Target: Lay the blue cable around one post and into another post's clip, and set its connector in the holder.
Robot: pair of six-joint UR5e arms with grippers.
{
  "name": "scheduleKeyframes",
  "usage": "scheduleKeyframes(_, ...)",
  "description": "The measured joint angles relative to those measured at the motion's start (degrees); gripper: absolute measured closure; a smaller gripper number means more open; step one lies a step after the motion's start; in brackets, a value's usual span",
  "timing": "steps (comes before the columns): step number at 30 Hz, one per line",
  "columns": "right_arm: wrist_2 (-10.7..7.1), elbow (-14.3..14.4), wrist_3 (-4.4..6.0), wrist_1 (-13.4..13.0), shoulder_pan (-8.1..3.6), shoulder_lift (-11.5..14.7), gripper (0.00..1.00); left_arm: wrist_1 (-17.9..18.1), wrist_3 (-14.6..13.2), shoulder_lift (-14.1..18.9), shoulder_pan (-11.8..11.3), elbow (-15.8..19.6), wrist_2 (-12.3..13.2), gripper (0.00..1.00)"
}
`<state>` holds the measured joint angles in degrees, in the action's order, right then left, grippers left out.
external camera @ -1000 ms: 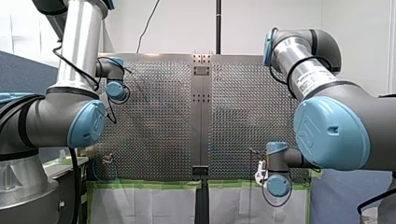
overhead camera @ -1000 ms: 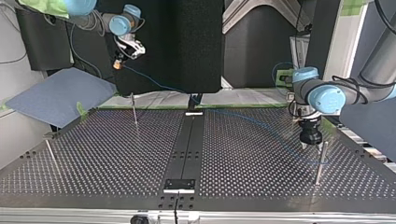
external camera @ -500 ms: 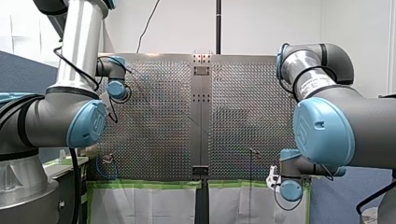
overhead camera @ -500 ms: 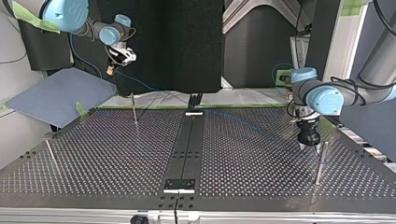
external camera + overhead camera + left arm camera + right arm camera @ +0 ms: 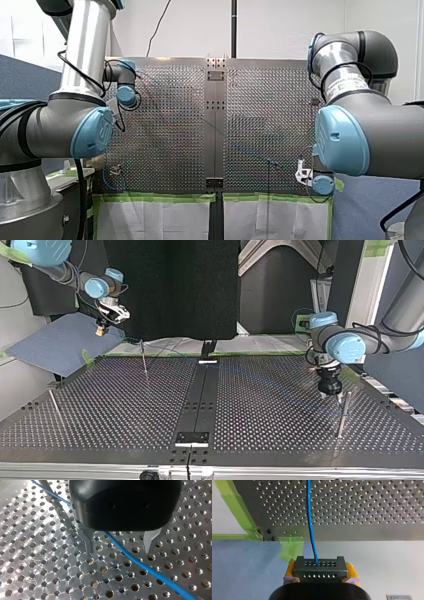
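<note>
Pinching the connector (image 5: 319,568) between its yellow pads (image 5: 290,570), my right gripper (image 5: 320,572) hangs out past the tabletop (image 5: 374,512) edge — so no holder yet. The blue cable (image 5: 155,573) runs loose between my left gripper's (image 5: 119,548) spread fingers (image 5: 88,542), near a post (image 5: 343,412). Wrapping and clipping look undone — the clip and holder are too small to find.

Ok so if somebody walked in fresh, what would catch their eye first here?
Likely the blue cable, running straight from the black connector that my right gripper clamps between yellow pads, out past the perforated table's far edge at the top view's left. Next, my left gripper, its metal fingers open astride that cable just above the table, beside a thin post at the top view's right.
</note>
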<state>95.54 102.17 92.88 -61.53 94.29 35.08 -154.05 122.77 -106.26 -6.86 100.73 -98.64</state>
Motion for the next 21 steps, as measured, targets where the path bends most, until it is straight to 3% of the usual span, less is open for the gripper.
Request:
scheduleKeyframes(7, -3.52, 1.94, -3.51, 1.7, 0.01, 0.37, 1.0, -0.04, -0.07, -0.01, 0.11, -0.01, -0.18, 0.0)
scheduleKeyframes(16, -7.73, 3.56, -7.6, -1.33, 0.79, 0.34, 1.0, 0.01, -0.07, -0.03, 0.19, 0.03, -0.19, 0.0)
scheduleKeyframes(18, -8.81, 3.58, -7.82, -1.94, 0.97, 0.32, 1.0, 0.04, -0.05, -0.03, 0.19, 0.03, -0.19, 0.0)
scheduleKeyframes(21, -10.29, 3.57, -7.13, -3.01, 1.07, 0.31, 1.0, 0.13, 0.14, -0.03, 0.19, 0.04, -0.17, 0.0)
